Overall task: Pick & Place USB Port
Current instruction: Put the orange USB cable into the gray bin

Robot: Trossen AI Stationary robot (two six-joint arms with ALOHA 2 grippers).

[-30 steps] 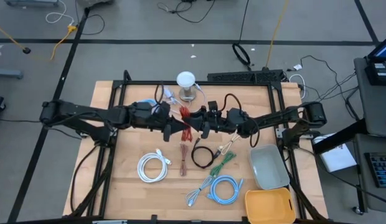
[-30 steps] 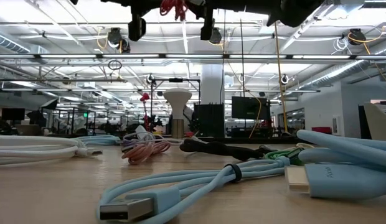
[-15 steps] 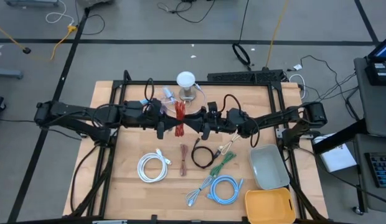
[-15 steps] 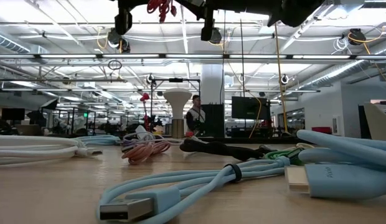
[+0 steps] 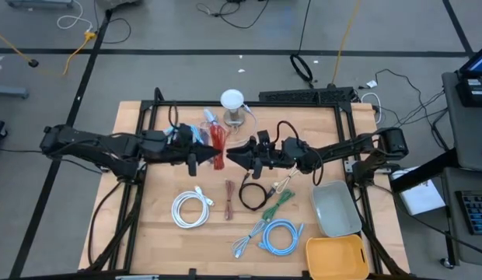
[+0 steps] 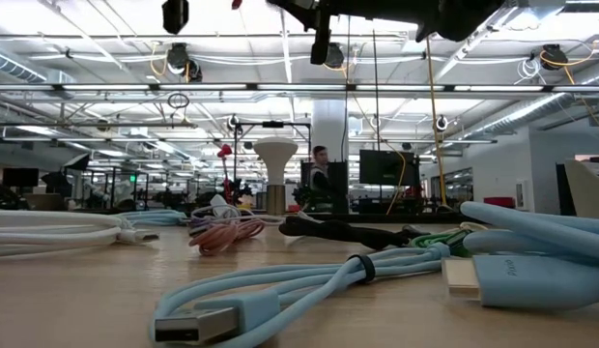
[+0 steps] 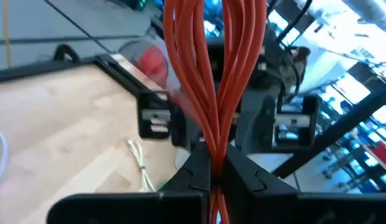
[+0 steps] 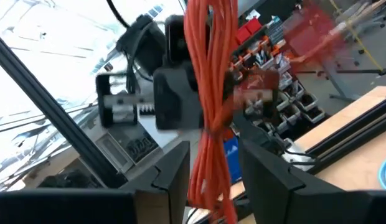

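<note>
The red cable bundle [image 5: 218, 142] is in the air over the middle of the table, a long hank of several strands. My left gripper [image 5: 208, 155] reaches in from the table's left and is shut on it; its wrist view shows the strands [image 7: 208, 87] rising from the shut fingers [image 7: 211, 171]. My right gripper [image 5: 232, 155] is open just to the right of the bundle. In the right wrist view the hank [image 8: 211, 93] runs down between its two spread fingers [image 8: 211, 180]. The low view shows only the grippers' undersides at the top edge [image 6: 174, 14]. My left gripper pinches the red bundle between its two fingers at a gathered waist of the hank [image 7: 211, 163], all strands together. The fingers come level from the table's left and lie across the bundle. The bundle is lifted clear of the table, its loops fanning out beyond the fingers. My right gripper stands with a finger [image 8: 174, 177] on either side of the bundle's end [image 8: 208, 186]; whether a finger touches the strands, I cannot tell.
On the table's near half lie a white cable coil [image 5: 190, 208], a pink cable [image 5: 229, 198], a black cable [image 5: 253, 194], a green cable [image 5: 278, 202] and light blue cables [image 5: 276, 236]. A grey bin [image 5: 336, 208] and a yellow bin [image 5: 337, 257] sit near right. A white stand [image 5: 232, 105] is at the far edge.
My left gripper has drawn back toward the table's left and carried the red bundle with it, away from my right gripper, which has kept its place. The bundle, bunched between both grippers before, now runs as a straighter hank. In the low view it has risen out of frame.
</note>
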